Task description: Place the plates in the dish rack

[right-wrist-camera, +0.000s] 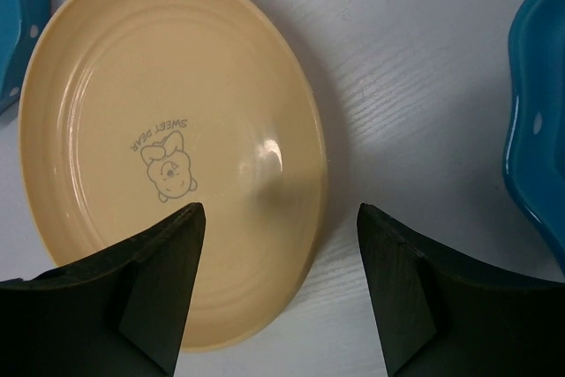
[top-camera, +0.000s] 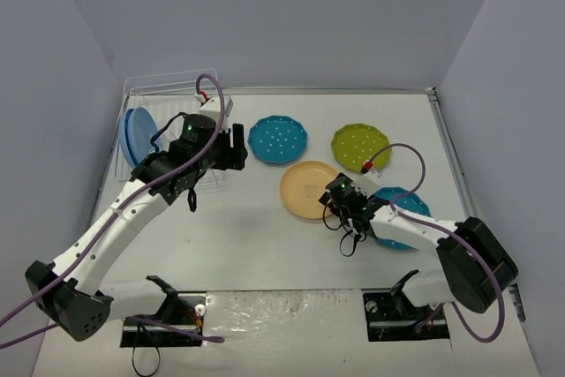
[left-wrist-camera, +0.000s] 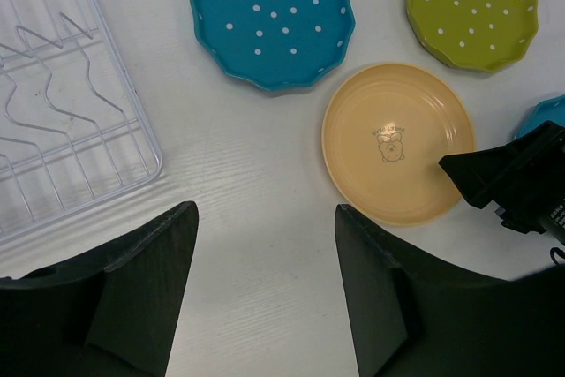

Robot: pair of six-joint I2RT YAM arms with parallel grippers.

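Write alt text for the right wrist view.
The right gripper, jaws open, straddles the rim of an orange-yellow plate printed with a small bear, lying flat on the white table. A teal dotted plate edges in at right.

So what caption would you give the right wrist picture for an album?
Open right gripper above the orange-yellow plate, teal dotted plate beside it.
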